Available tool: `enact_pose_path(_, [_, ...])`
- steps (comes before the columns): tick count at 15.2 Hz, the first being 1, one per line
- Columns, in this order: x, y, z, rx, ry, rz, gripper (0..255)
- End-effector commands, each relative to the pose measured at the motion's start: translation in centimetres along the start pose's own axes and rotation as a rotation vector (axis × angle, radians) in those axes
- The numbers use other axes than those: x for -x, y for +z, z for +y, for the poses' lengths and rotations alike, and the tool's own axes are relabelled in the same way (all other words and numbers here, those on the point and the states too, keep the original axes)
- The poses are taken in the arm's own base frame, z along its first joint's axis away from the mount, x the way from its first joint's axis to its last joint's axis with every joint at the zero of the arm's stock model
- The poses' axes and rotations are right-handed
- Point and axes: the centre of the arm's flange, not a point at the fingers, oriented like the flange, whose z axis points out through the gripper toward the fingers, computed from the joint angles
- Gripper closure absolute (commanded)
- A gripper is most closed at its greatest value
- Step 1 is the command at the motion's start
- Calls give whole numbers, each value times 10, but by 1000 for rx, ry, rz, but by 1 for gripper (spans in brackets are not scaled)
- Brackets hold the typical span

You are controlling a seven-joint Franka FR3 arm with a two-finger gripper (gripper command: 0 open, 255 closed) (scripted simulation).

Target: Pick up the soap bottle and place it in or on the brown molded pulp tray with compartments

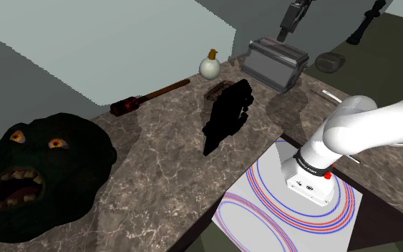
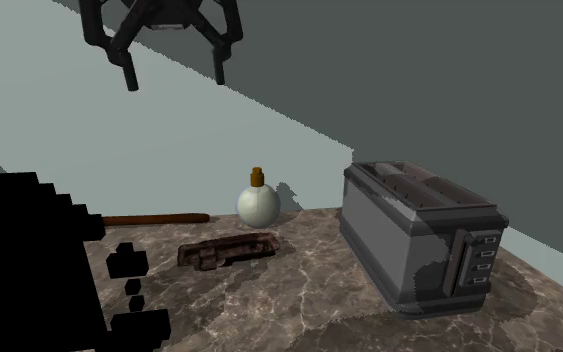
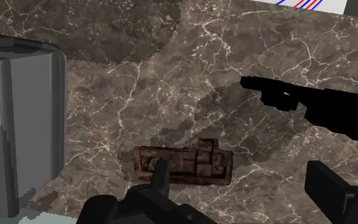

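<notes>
The black fingers [image 2: 129, 72] are spread wide open with nothing in them, hanging high over the brown marbled tabletop [image 2: 309, 300]. The thing to grab, the round white soap bottle with the brown cap [image 2: 258, 200], stands upright at the far edge of the tabletop by the pale wall, so its long axis runs straight up and down. From the fingers it's well below, off toward the second exterior view's right and a bit farther back. In the wrist view, what shows between the fingers is the brown molded pulp tray with compartments [image 3: 182, 164], not the bottle. So I'd say the hand is lined up over the tray and has to shift toward the far edge before going down. The tray lies flat just nearer than the bottle, apart from it, and I can't see anything in its compartments. A grey boxy toaster [image 2: 419, 235] sits right of both and a blocky pure-black shape [image 2: 29, 270] sits left. There's only 1 arm, so no choice there. That round belly looks slippery to me.
</notes>
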Motion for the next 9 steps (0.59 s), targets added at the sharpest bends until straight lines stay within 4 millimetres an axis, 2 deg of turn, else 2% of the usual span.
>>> enact_pose_path(1, [0,0,0,0,0,0,0])
enact_pose_path(9, [-87,55,33,-10,38,-18,0])
